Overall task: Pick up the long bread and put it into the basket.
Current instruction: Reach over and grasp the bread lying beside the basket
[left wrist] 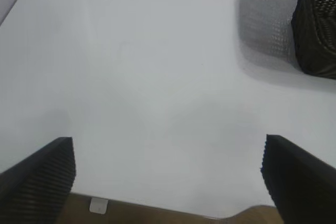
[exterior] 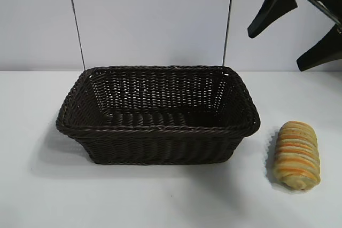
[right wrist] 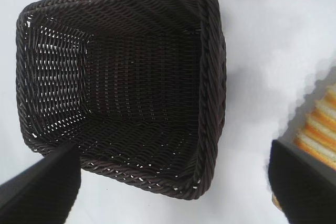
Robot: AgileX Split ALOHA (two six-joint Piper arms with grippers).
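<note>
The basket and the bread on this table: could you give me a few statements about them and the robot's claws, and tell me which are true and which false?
1. The basket has nothing in it. True.
2. The long bread lies inside the basket. False: it lies on the table, beside the basket's right end, apart from it.
3. The right gripper is open and holds nothing. True; it hangs above and behind the bread.
4. The left gripper is shut on the bread. False: its fingers are wide apart over bare table, near a corner of the basket.
5. The basket has a handle. False: only a braided rim.
</note>
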